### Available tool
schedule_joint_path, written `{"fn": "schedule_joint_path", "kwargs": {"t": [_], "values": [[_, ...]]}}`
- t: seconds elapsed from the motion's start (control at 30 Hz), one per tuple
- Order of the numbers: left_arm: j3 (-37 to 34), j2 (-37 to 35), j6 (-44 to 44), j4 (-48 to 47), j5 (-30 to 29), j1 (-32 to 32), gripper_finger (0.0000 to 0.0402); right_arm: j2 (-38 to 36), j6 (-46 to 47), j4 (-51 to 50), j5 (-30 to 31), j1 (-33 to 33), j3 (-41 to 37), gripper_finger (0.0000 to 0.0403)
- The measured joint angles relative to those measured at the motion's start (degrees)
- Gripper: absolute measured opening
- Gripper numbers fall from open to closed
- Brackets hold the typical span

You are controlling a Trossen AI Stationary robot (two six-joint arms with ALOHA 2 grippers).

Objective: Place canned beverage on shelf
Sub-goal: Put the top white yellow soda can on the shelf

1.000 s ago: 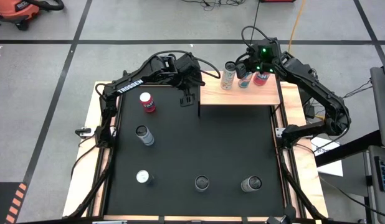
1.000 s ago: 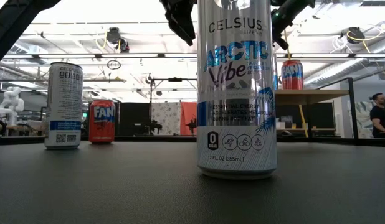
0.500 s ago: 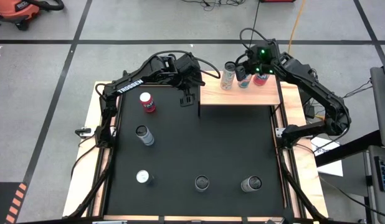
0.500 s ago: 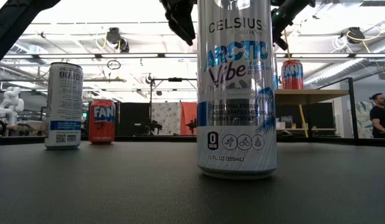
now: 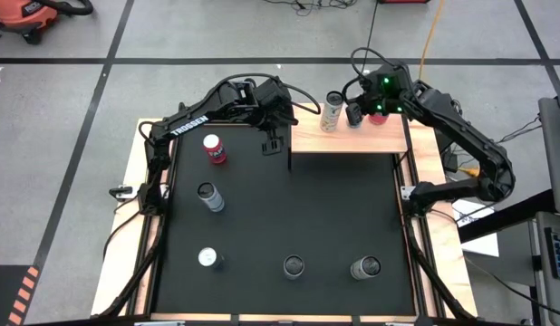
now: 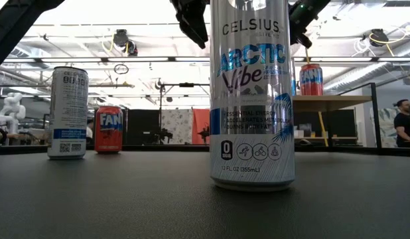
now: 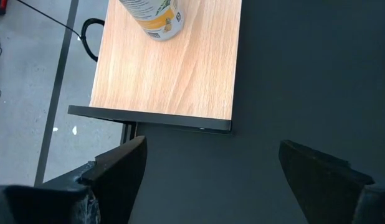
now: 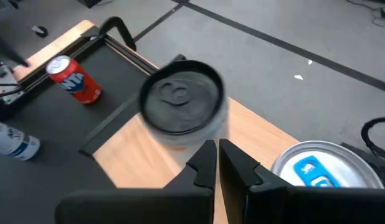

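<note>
With its fingers closed on nothing, the right gripper [image 5: 356, 114] hovers among three cans [image 5: 332, 110] along the shelf's [image 5: 348, 140] far edge, where sideways travel could topple one; the left gripper [image 5: 274, 143], spread wide, waits beside the shelf's left edge.

An orange shop vac [image 5: 31, 16] sat on the grey floor off in the corner, with a yellow cable [image 5: 429, 38] trailing across the tiles. Someone [image 6: 404, 124] stood way back in the room, plus a white figurine [image 6: 10, 113].
</note>
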Motion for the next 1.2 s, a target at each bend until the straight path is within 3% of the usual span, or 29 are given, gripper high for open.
{"fn": "schedule_joint_path", "kwargs": {"t": [0.43,0.63,0.97,1.2], "values": [[0.0,0.0,0.02,0.02,0.0,0.0,0.0359,-0.86,0.37,5.73,0.26,8.91,0.0,0.0],[0.0,0.0,0.02,-0.15,0.0,0.0,0.0359,2.07,-1.46,6.75,10.25,14.04,0.0,0.0],[0.02,0.0,0.09,-1.89,0.0,0.02,0.0359,6.37,-1.12,9.64,21.17,18.31,-0.01,0.0],[0.0,0.0,0.11,-2.96,0.0,0.02,0.0359,7.65,-1.49,11.36,21.41,18.48,-0.02,0.0]]}}
